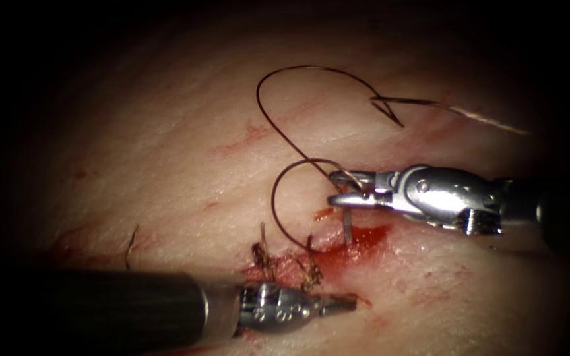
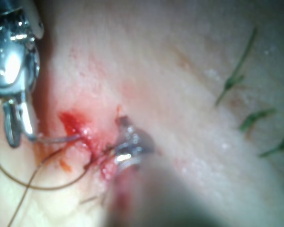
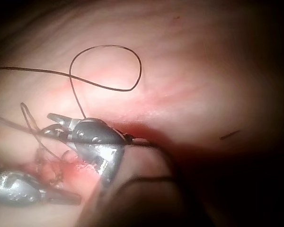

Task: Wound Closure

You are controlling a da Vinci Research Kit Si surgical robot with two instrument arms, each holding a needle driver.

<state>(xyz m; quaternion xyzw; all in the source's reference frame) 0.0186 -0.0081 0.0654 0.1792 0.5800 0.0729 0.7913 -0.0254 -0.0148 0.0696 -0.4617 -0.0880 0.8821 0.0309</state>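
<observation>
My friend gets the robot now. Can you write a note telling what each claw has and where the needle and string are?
Right tool: jaws open at the needle, which points down into the red fluid at the cut.
Left tool: jaws shut, holding nothing, tip resting just below the cut.
Thread: loops loosely over the tissue above the cut.
Done: knotted stitches with cut ends sit at the cut's left part.
Left: the right part, under red fluid, is unstitched.

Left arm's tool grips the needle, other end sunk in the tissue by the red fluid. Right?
No. The right arm's tool has its jaws open near one end of the needle. The other end is sunk in the tissue by the red fluid, as the endoscope view shows. The left arm's tool is shut and appears to hold nothing.
</observation>
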